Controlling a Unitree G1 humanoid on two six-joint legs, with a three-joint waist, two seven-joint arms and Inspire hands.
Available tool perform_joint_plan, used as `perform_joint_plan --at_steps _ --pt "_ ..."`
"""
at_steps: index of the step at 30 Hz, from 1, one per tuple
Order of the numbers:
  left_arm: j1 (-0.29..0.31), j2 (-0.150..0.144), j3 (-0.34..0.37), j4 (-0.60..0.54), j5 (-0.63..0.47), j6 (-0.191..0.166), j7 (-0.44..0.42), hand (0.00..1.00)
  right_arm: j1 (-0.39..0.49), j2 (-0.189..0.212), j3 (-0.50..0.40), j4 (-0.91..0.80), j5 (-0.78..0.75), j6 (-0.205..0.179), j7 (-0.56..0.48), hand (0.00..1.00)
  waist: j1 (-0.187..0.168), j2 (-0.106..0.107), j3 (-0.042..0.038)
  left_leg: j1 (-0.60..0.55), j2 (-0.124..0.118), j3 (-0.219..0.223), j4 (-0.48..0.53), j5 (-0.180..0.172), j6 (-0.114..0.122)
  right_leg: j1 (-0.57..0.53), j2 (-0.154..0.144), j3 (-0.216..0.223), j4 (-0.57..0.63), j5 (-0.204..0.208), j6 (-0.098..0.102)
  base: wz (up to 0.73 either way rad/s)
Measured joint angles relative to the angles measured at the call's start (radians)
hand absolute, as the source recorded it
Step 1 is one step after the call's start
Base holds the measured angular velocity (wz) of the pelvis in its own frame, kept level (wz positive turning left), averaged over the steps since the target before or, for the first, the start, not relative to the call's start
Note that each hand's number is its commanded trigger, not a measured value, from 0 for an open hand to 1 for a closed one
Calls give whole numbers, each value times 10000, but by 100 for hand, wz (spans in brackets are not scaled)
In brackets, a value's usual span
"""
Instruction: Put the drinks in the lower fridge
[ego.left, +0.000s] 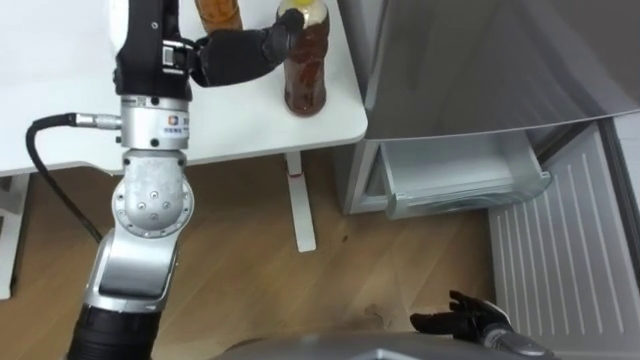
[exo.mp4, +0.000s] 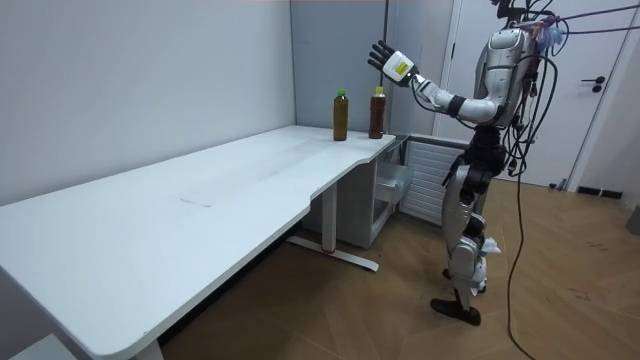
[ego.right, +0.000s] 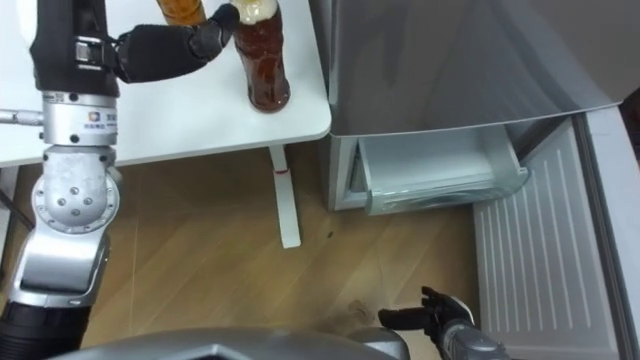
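On the white desk (ego.left: 50, 80), one bottle (ego.left: 218, 12) is cut off by the top edge, and its lower part is hidden behind the left hand (ego.left: 235, 55). The thumb's tip overlaps the neck of the brown bottle (ego.left: 305, 75) near the desk's corner; whether it touches the bottle I cannot tell. In the room view the fingers (exo.mp4: 378, 50) are spread above both bottles. To the right, the fridge (ego.left: 480, 60) has its lower drawer (ego.left: 465, 175) pulled out and its door (ego.left: 565, 250) swung open. The right hand (ego.left: 465, 322) hangs low, with its fingers loosely spread.
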Motion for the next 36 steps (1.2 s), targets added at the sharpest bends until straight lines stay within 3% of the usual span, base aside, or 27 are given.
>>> perform_joint_plan --at_steps 5,14,20,36 --pt "3 -2 -8 1 -114 2 -391 0 3 14 2 -96 4 2 90 0 1 -40 -3 9 10 31 -4 5 -8 -14 22 111 7 11 -17 -3" --pt "7 -20 -149 1 -1911 204 -1377 0 22 67 -23 -172 -3 1 212 0 -4 -186 -13 -12 21 62 -20 9 -16 -11 28 -41 18 19 -29 -1" --pt "15 -33 -182 435 -1954 231 -1766 0 7 65 -40 -210 -72 -3 283 0 11 -190 -15 27 35 85 24 11 -19 2 28 -34 16 18 -29 0" --pt "367 -90 -563 992 -2757 958 -2684 0 1 69 -74 -216 -88 23 188 0 -3 -107 -37 -25 33 84 5 13 -22 -72 29 -24 21 19 -30 0"
